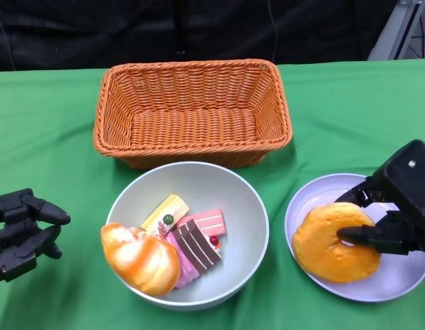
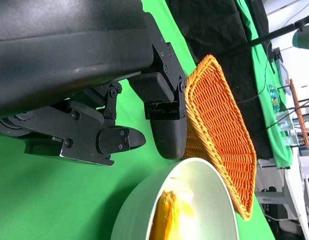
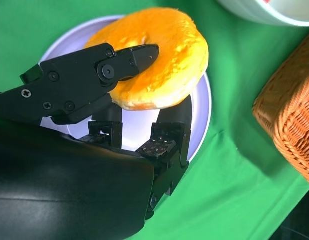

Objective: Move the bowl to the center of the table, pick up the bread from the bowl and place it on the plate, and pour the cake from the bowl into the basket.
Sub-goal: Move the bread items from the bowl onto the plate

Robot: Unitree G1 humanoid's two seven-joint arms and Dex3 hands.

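bread point(image 1: 333, 244) round, golden (glossy), held over plate point(image 1: 398, 285)

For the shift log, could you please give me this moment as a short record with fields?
bowl: grey bowl mid-table, in front of the basket
in bowl: croissant-like bread, cake slices
plate: lilac plate to the bowl's right, round bread over it
right hand: right hand grips the round bread
left hand: left hand beside the bowl, holding nothing
basket contents: none visible
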